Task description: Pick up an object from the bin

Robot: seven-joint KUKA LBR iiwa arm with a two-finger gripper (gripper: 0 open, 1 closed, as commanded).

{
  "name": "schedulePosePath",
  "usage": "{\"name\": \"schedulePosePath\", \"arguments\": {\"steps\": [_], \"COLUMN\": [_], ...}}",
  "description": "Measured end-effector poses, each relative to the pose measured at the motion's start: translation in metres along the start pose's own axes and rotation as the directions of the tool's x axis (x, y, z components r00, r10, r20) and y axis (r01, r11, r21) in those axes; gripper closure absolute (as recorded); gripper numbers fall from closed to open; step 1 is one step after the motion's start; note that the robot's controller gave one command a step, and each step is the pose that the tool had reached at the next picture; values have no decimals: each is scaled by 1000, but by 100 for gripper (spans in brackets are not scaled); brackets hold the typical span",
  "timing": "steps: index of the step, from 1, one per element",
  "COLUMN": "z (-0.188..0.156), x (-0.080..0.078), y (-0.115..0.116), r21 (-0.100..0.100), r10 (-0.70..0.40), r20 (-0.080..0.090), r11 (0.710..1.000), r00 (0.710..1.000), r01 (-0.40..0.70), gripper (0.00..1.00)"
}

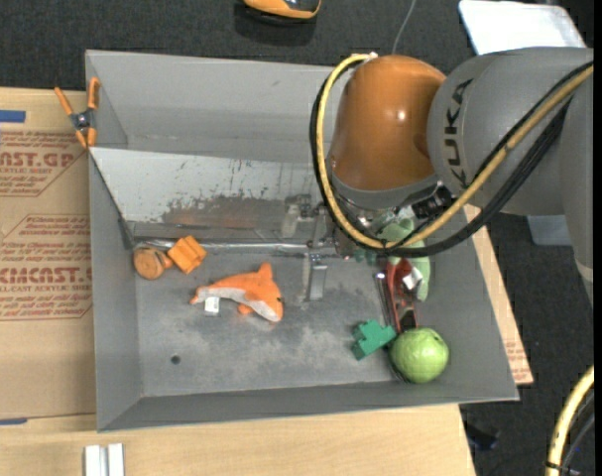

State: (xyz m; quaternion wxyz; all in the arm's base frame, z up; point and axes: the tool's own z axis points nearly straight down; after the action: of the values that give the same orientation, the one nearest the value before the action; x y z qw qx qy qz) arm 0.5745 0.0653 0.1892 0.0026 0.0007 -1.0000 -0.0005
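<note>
**Nothing lifted yet: the pick is only at its start**

You see the pincer [315,281] low inside the grey metal bin [201,107], near the middle of its floor, under the arm's orange cover. You cannot tell from this view how wide it is open, and nothing is visible in its grip. So in my judgement no part of the pick is done. Closing on one thing and raising it out of the bin are both left to do.

All the things lie on the bin floor. Just beside the pincer, on the view's left, is the orange and white soft fish toy [243,294]. It seems to me the likeliest choice, but the pincer is not around it. Further on that same side, well apart from the pincer, a small orange block [187,254] and a brown wooden cylinder [150,263] lie side by side. On the pincer's other side, toward the arm, a red and dark tool-like piece [400,296], a small green block [371,338] and a round green apple-like ball [420,355] lie close together.
</note>
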Motion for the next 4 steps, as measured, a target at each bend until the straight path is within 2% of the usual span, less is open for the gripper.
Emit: {"name": "schedulePosePath", "arguments": {"steps": [1, 2, 3, 4], "z": [-4, -2, 1, 18], "x": [-2, -7, -12, -13], "y": [0, 23, 43, 67], "r21": [0, 4, 3, 2], "r10": [1, -372, -368, -234], "r20": [8, 9, 10, 11], "r11": [1000, 928, 930, 972], "r00": [1000, 928, 930, 972], "r01": [-1, 372, 368, 234], "gripper": [0, 0, 0, 0]}}
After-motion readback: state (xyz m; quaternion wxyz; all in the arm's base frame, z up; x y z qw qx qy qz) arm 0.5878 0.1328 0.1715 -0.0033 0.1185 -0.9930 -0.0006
